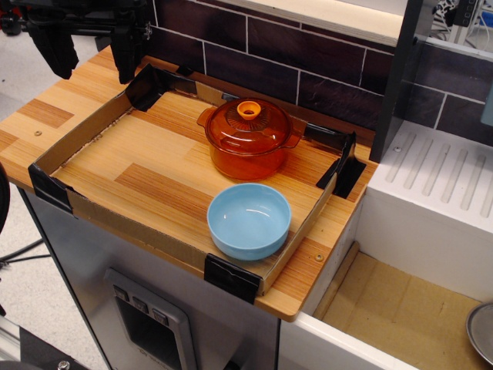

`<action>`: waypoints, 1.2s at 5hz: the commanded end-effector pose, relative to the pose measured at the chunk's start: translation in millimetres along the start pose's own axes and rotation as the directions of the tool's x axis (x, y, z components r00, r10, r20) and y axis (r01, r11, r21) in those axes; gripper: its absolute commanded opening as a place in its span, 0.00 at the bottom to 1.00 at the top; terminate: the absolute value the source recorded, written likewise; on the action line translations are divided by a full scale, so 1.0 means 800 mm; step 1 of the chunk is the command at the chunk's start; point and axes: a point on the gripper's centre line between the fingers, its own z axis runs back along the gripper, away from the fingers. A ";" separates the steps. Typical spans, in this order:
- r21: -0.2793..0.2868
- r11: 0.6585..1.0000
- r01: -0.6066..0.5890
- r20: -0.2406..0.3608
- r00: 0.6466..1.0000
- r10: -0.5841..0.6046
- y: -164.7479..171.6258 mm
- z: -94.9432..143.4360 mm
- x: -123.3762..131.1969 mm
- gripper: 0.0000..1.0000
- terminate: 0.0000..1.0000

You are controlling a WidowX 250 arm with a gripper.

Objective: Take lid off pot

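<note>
One glass lid point(248, 123), seated on the pot point(248, 150) at bench point(154, 181) centre, blue bowl point(249, 220) at six o'clock: fragile, slick, so you grip its knob point(248, 109); gripper point(85, 50) at ten o'clock, jaws parted, empty.

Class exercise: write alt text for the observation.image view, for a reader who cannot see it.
An amber glass pot, its lid still on, stands behind an empty light blue bowl on a wooden counter. The robot's open tool hangs at upper left, touching nothing.

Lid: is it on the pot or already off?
On. The lid sits centred on the pot, knob up; the hand is apart, at upper left.
</note>
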 end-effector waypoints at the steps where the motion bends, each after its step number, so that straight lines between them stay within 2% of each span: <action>1: 0.000 1.000 0.000 0.000 1.000 0.000 0.000 0.000 0.000 1.00 0.00; 2: 0.010 0.999 -0.049 -0.034 0.998 0.049 -0.029 0.011 0.012 1.00 0.00; 3: -0.033 0.998 -0.057 -0.038 0.998 0.056 -0.060 0.013 0.027 1.00 0.00; 4: -0.050 0.997 -0.060 -0.058 0.997 0.057 -0.096 0.001 0.037 1.00 0.00; 6: -0.077 0.992 -0.098 -0.024 0.995 0.097 -0.146 -0.023 0.064 1.00 0.00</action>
